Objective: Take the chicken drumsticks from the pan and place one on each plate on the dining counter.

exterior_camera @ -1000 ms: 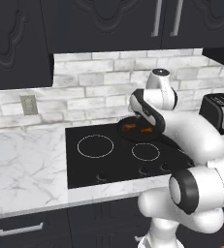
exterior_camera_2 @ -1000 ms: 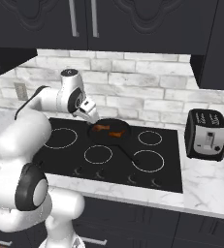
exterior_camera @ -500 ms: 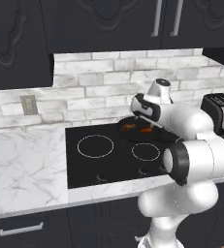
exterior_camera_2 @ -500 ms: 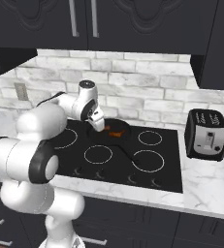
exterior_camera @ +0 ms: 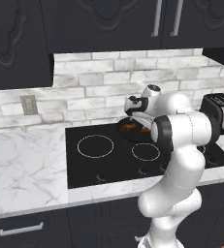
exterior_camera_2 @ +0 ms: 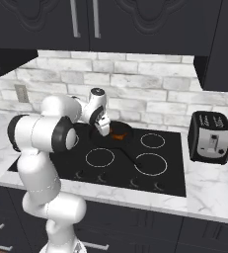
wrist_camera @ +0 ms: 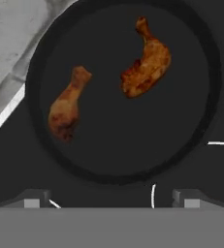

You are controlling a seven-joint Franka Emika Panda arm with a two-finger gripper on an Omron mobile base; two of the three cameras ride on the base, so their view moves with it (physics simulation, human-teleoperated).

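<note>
Two glossy, knobbly drumsticks (wrist_camera: 145,60) lie apart in the round matte-black pan (wrist_camera: 118,164).

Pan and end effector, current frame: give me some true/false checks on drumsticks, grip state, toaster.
1. Two drumsticks lie in the pan: one and another. True.
2. The drumsticks touch each other. False: bare pan floor shows between them.
3. The end effector is shut on a drumstick. False: it is open and holds nothing, with both drumsticks beyond its fingertips.
4. A toaster stands on the counter beside the stove. True.
5. The pan sits on a front burner. False: it sits at the back of the stove, near the brick wall.
</note>
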